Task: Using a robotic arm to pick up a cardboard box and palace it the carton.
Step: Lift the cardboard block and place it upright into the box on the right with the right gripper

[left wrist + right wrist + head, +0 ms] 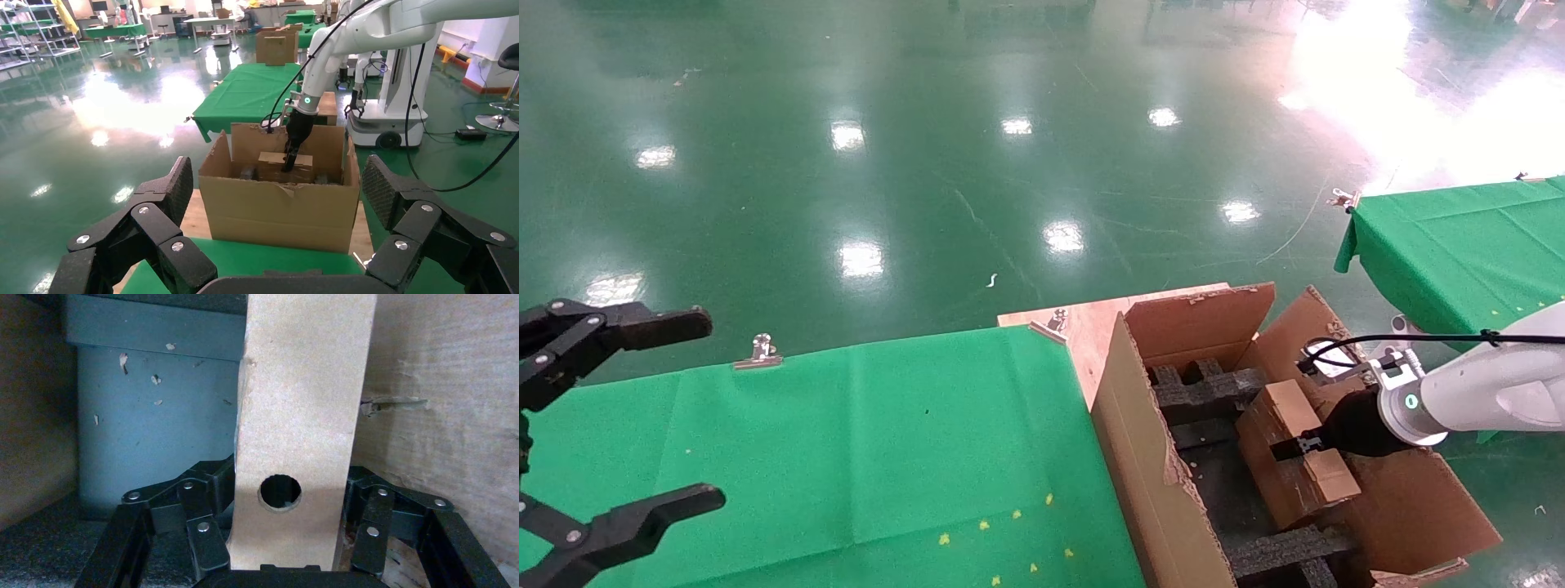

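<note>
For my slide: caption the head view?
Right hand releases the cardboard box in the carton; left hand idles open.

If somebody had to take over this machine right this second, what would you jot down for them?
Right gripper: starting to open around the cardboard box, reaching down inside the carton. The right wrist view shows its fingers at both sides of the box by its round hole.
Left gripper: open, idle over the green-covered table, holding nothing.
Done: box picked up and brought into the carton, among the black foam inserts.
Left: let go of the box and pull the right arm out.
</note>
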Available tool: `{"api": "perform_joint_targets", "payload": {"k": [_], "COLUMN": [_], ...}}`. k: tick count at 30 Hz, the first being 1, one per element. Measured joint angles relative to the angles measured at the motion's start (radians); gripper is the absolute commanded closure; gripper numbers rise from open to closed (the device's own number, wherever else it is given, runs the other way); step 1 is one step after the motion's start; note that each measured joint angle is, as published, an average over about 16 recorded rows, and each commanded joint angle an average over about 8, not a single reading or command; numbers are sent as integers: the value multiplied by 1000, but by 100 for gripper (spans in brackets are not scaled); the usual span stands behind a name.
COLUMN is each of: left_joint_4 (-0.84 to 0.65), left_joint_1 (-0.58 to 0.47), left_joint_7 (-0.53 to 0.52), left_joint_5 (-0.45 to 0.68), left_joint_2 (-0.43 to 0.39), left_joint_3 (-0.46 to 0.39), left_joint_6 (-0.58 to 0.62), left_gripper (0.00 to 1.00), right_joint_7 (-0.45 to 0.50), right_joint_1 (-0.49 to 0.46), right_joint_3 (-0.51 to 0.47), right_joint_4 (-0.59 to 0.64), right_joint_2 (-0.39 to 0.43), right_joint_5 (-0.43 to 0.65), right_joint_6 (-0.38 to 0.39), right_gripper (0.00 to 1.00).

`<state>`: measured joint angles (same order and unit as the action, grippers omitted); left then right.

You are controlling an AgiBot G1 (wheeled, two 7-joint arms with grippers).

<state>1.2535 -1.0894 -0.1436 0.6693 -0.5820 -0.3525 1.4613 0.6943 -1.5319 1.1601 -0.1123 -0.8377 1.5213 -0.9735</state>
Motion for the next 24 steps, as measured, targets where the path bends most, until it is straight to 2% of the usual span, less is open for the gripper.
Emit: {"api": "perform_joint_targets", "payload": {"k": [24], "left_joint_4": [0], "left_joint_1": [0], "left_joint_7": [0], "left_joint_5": [0], "left_joint_2": [0], "left_joint_3": [0], "left_joint_6": [0], "left_gripper": [0], "right_joint_7": [-6], "right_joint_1": [-48], "right_joint_3": [1], "right_joint_4": [-42], "right_joint_2": [25], "right_joint_5": [5], "right_joint_6": [-26], "right_gripper": [0]}}
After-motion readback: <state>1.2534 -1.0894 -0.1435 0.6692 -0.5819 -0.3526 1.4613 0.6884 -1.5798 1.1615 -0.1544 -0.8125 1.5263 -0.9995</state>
